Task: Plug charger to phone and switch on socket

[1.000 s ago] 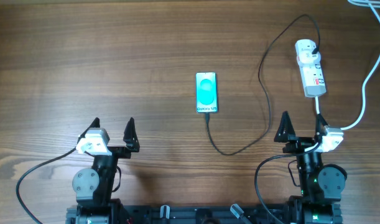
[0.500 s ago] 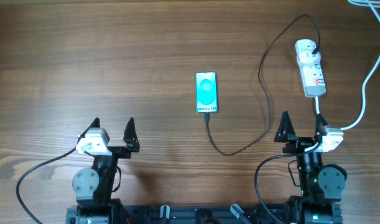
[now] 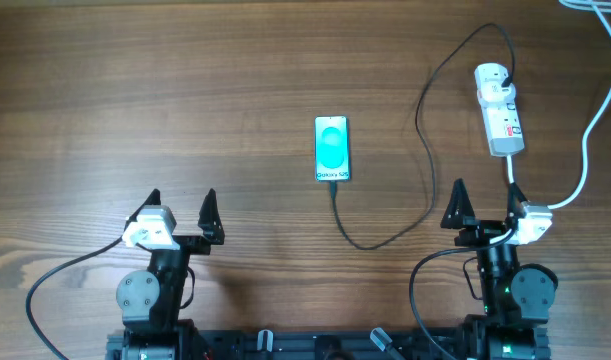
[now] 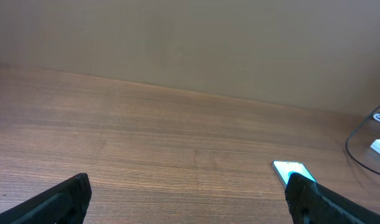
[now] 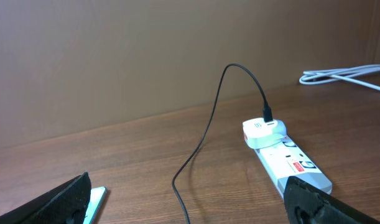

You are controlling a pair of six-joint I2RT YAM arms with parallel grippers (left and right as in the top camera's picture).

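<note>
Left end effector (image 3: 180,195) and right end effector (image 3: 484,190) gape empty; shoving the socket (image 3: 499,110) ahead of the right could unseat the charger (image 3: 418,115).

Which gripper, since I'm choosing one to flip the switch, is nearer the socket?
Right. The right gripper sits just below the socket in the overhead view, jaws open. The left gripper is far to the socket's left, beyond the phone, also open.

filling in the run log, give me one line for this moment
left gripper: open, near base | right gripper: open, near base | charger: tip at phone bottom edge | socket: switch state unclear
</note>
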